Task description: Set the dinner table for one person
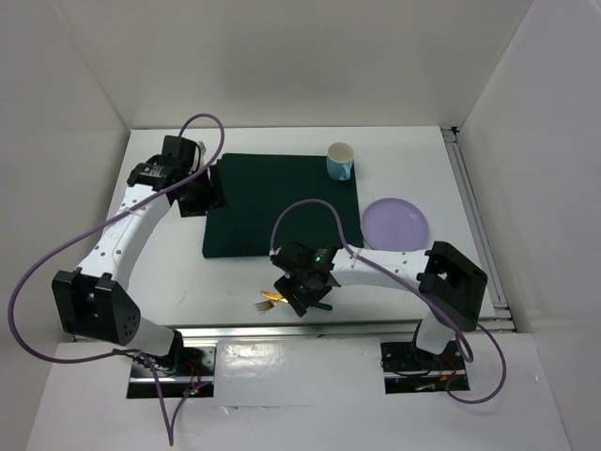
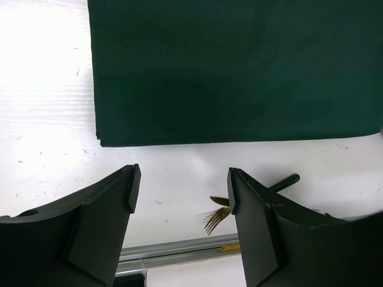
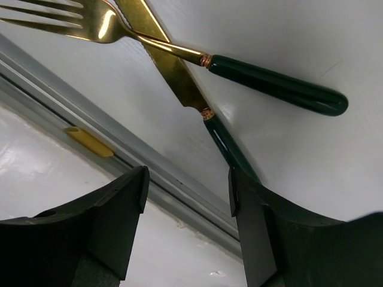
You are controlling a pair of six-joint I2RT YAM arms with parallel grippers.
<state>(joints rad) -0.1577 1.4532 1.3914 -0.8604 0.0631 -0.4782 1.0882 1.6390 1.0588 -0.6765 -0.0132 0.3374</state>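
Near the front edge of the dinner table [image 1: 413, 160], a large flat matte white rectangular tabletop, a metal rail [image 1: 310, 331] runs along the arms' side.

- Dark green rectangular cloth mat [image 1: 282, 202] lies mid-table, flat.
- White-and-blue ceramic mug [image 1: 340, 162] stands upright at the mat's far right corner.
- Round lilac plate [image 1: 395, 224] sits on bare tabletop just beside the mat's right edge.
- Gold fork with dark green handle [image 3: 239, 69] and gold knife with dark green handle [image 3: 179, 84] lie crossed on the white surface between the mat and the rail. The fork's neck rests over the knife blade. Tines point towards the rail.

Left gripper [image 2: 182, 185]: at the mat's left edge in the top view. Its black fingers [image 2: 108, 209] are spread wide, with table, the fork tines, the knife tip and part of the rail showing between them. The mat fills the upper part of the wrist view, and the fork tines show small beside the right finger.

Right gripper [image 3: 188, 191]: low over the crossed cutlery near the rail, jaws spread. Nothing is pinched between them. The knife handle runs down and disappears behind the right finger. Contact there cannot be told.

A small yellow piece [image 3: 90, 142] sits in the rail's groove, close to the fork head.
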